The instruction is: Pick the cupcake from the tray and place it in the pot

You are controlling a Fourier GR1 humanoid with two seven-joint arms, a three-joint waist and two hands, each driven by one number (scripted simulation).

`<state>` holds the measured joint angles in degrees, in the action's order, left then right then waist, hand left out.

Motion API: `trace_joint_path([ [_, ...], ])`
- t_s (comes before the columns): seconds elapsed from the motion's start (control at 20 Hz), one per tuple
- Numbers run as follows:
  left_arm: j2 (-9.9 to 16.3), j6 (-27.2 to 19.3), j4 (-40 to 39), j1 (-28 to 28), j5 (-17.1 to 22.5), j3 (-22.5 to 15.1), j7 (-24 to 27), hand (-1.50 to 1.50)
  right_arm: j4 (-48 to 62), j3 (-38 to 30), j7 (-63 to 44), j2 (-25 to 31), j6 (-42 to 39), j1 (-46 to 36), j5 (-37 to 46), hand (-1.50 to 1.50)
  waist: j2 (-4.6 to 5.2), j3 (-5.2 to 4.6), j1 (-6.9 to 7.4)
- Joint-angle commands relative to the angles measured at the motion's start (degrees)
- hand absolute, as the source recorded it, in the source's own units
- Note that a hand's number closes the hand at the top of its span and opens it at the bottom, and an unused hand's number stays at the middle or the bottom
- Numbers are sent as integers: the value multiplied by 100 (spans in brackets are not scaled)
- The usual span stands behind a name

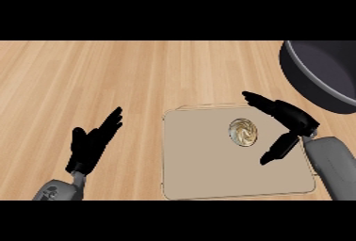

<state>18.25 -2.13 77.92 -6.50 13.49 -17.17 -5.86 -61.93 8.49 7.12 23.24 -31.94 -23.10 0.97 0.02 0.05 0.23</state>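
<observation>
Cupcake sits on the tray; my right hand is wide open just to the right of it, empty, so next I move it in to the cupcake.

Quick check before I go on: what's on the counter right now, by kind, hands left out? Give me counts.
Cupcake: 1, on the tray
Tray: 1
Pot: 1, at the view's upper right, partly cut off
Total: 3 things
</observation>
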Motion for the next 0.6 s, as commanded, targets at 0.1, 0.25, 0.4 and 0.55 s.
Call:
trace_joint_path([
  [0.1, -309, -49, -39, 188, -313, 12, 105, 0, 514, -161, -91, -598, 77, -66, 4, -150, 4, -3, 12],
  [0.25, -86, 326, -42, -160, -158, 368, -227, 0, 1379, -263, 497, -622, -21, -257, 272, -150, 11, -1, 28],
  [0.4, -185, 495, -451, -94, -273, 509, 279, 0, 1559, -242, 646, -790, 5, -348, 434, -150, 13, -3, 18],
  [0.55, -304, 266, -143, 5, -404, 298, 65, 0, 1201, 327, 1418, -672, 357, -243, 1242, 150, 17, 0, 51],
])
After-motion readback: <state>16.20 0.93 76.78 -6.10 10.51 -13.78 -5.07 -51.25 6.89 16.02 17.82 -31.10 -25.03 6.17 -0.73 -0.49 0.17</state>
